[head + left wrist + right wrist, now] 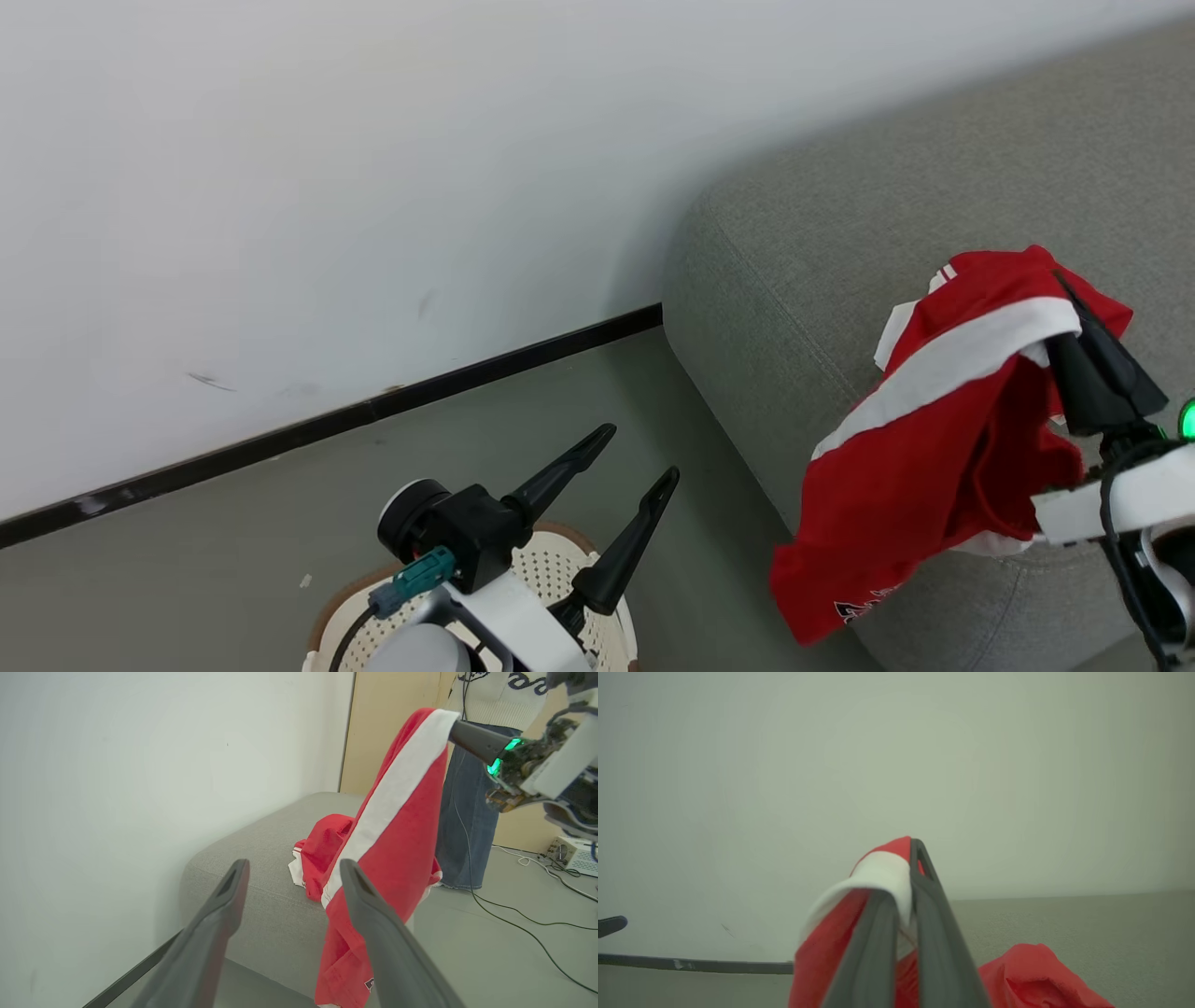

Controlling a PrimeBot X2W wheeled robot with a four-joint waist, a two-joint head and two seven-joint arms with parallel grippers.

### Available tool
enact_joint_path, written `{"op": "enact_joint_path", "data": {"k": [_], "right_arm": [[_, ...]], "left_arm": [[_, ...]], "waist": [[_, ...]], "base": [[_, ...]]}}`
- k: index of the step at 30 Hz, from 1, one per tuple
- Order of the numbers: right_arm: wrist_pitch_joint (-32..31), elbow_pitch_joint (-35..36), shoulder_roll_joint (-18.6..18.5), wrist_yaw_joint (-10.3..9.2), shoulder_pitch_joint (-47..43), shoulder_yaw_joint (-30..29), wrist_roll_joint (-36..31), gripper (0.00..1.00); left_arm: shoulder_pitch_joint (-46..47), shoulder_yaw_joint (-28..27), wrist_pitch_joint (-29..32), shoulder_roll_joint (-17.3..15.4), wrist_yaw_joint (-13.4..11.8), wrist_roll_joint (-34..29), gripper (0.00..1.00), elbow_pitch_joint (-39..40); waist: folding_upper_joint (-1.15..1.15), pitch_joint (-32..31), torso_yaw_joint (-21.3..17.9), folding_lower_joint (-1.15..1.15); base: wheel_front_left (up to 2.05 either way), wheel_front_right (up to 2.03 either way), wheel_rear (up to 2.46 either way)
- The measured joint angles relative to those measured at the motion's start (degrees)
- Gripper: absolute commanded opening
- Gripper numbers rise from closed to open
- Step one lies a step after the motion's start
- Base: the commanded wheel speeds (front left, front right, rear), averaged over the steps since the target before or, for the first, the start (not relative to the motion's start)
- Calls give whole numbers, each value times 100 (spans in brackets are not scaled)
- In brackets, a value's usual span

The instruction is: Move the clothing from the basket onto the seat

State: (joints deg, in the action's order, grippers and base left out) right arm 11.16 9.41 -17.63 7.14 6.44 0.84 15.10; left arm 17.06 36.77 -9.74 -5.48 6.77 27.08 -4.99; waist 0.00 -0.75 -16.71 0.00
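My right gripper (1066,303) (455,732) (909,868) is shut on the white band of a red garment (924,467) (397,858) (878,875). The cloth hangs from the fingers over the front corner of the grey sofa (840,224) (261,863) (1101,924), its hem below seat level. The rest of the red garment (322,842) (1031,975) lies crumpled on the cushion. Over the cream perforated basket (555,569), whose inside is mostly hidden by the arm, my left gripper (639,453) (294,863) hovers open and holds nothing.
A white wall with a dark baseboard (373,411) runs behind the basket and the sofa. Beyond the sofa stands a person in jeans (462,812). Cables (514,914) and a small electronic box (574,854) lie on the grey floor beyond the sofa.
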Motion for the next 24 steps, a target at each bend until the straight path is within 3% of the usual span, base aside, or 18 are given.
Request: {"op": "enact_joint_path", "data": {"k": [7,16,24], "right_arm": [[-550,-300,-341,1,1201,157,319,0],[-1196,-1049,-771,1,3042,-887,723,0],[-1655,-2048,-1306,1,3852,-1447,604,0]], "left_arm": [[0,-94,-1,-63,-64,-97,100,3],[0,-286,-40,-238,-264,-186,100,169],[11,-283,19,-347,-311,-301,100,505]], "waist": [[0,179,-17,0],[0,446,120,0],[0,708,307,0]], "base": [[0,0,0],[0,0,0],[0,0,0]]}}
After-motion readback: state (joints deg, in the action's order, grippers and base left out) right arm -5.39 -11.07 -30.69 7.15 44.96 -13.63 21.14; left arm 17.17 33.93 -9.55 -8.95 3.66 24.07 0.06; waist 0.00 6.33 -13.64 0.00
